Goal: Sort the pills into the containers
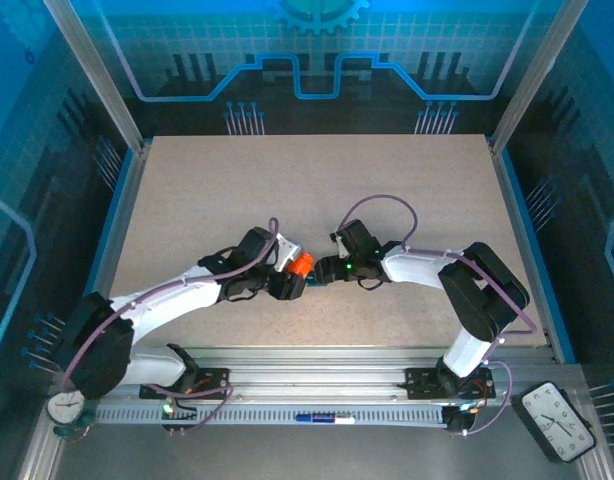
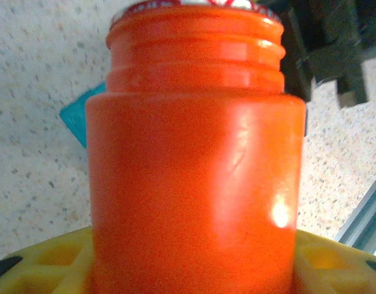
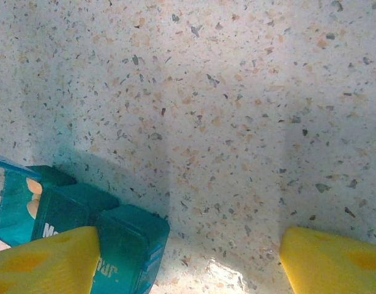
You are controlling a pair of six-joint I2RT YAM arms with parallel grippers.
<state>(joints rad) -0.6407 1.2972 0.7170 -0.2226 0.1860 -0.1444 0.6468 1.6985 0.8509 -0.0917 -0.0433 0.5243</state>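
A: The orange bottle sits right up against my left wrist lens. My left gripper is clamped on its lower body, with a yellow finger on each side. The neck threads are bare and I see no cap.

B: Where's the container strip?

A: It's on the table. From the left wrist it lies past the bottle's neck and off to the left, with just a teal corner showing. So the mouth isn't lined up over a cell yet, as I read it.

B: And your right side?

A: My right gripper has its jaws apart, holding nothing, with mostly bare table in the gap. The strip is against its left finger, touching or just beside it, I can't tell which. Its near end juts into the gap, and the rest runs up and to the left behind that finger.

B: Which arm is nearer?

A: The right arm. I'd steady the strip with it and swing the bottle left.

B: Anything the views don't share?

A: The right wrist shows the far end cell open, with pale bits inside, likely pills. The top view shows both grippers nose to nose at mid-table, with the bottle between them.
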